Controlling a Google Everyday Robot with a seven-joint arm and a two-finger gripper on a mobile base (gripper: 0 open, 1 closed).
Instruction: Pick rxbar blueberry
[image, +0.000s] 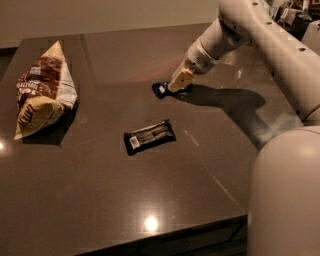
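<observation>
— Rxbar blueberry (161, 89): where did it lie?
— Flat on the dark table (100, 200), toward the far side, its right end hidden under the gripper (180, 82).
— Did the gripper have hold of it?
— I could not tell. A black bar (150, 136) lay nearer, well apart; a brown bag (42, 92) sat far left.

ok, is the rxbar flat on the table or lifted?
Looks flat: the rxbar blueberry end lies on the table, gripper over the rest.
</observation>
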